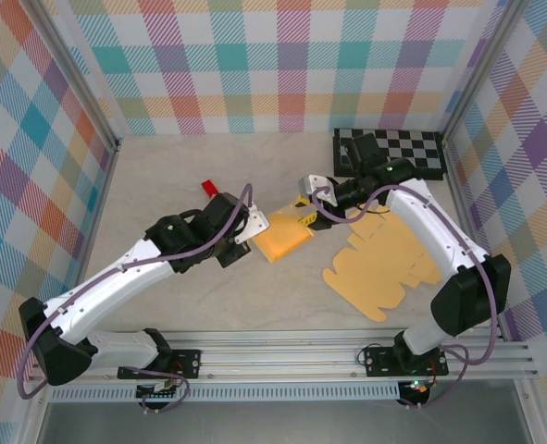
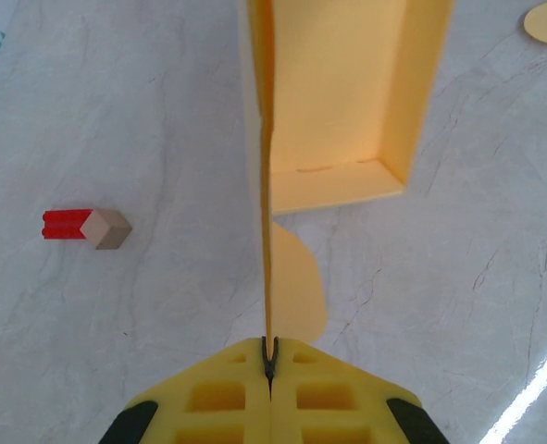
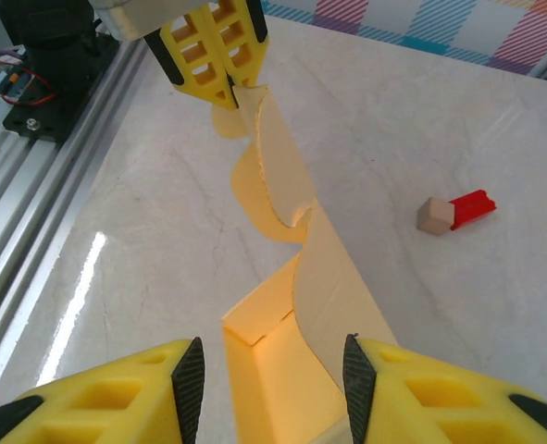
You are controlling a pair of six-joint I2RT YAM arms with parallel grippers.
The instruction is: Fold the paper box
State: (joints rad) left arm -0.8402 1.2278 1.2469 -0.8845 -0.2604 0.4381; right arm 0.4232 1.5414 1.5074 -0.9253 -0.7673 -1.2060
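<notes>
No legible text or labels anywhere — seemingly

Pale orange folded paper box (image 1: 282, 239). At its three o'clock, a matching orange flat card cut-out (image 1: 384, 264). At ten, a red-and-tan small wooden block (image 1: 209, 189). At two, a black-and-white checkerboard mat (image 1: 398, 153). Pastel plaid walls (image 1: 32, 139) and a grey-veined white tabletop (image 1: 180, 166).

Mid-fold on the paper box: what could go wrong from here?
1. The left end effector is shut on the flap by its thin edge; a pull could tear it or let it slip free.
2. The right end effector stands open short of the paper box wall; closing on it might crush it.
</notes>
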